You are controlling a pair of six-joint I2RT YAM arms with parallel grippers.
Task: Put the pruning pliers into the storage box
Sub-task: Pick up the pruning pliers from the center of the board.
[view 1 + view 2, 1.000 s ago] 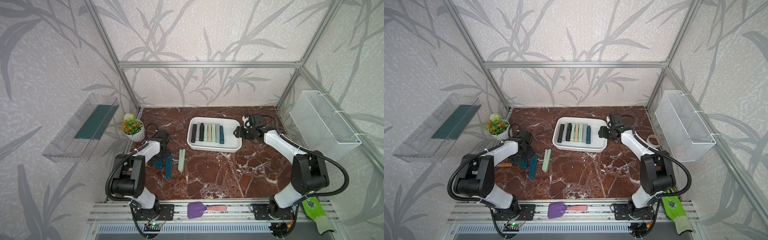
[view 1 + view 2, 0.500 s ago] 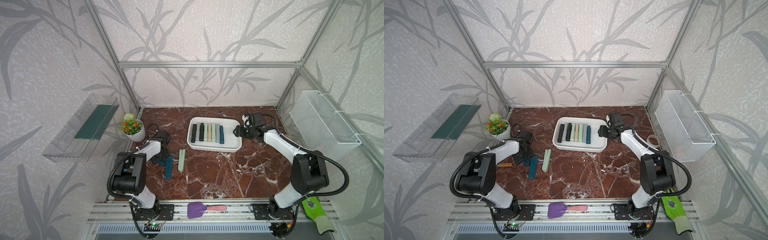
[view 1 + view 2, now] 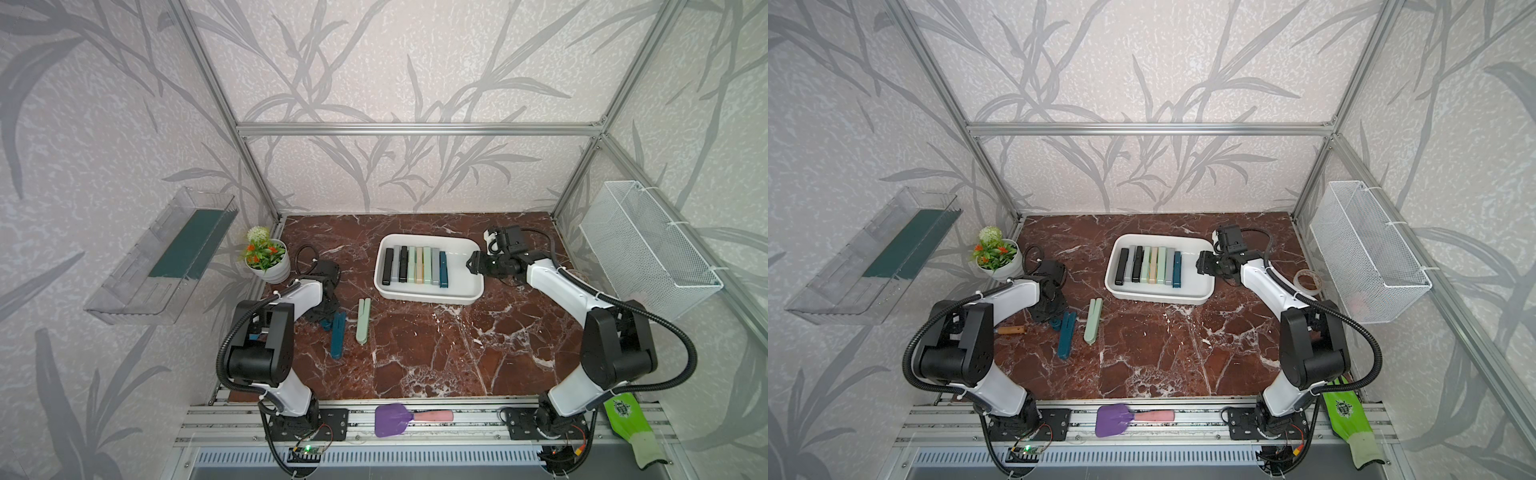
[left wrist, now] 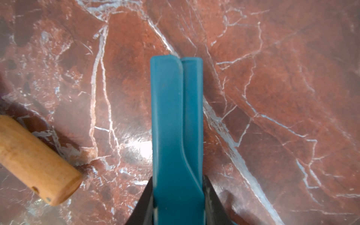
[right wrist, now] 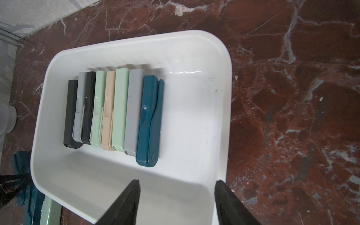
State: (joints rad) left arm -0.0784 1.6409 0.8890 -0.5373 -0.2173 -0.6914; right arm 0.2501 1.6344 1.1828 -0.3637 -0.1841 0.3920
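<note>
Both top views were bright, evenly lit and sharp — the left wrist view ran soft, with white glare on the marble tabletop (image 4: 140, 148) beside the blurred teal pliers (image 4: 176, 136), and the storage box (image 5: 185, 72) floor caught a thin highlight.

The tabletop (image 3: 436, 353) was glossy, veined red marble. The storage box (image 5: 136, 39) looked smooth white plastic, and the teal pruning pliers (image 4: 171, 126) matt plastic.

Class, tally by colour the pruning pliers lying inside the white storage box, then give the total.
In the storage box:
black pliers: 2
grey pliers: 2
pale green pliers: 2
beige pliers: 1
dark teal pliers: 1
Total: 8
</note>
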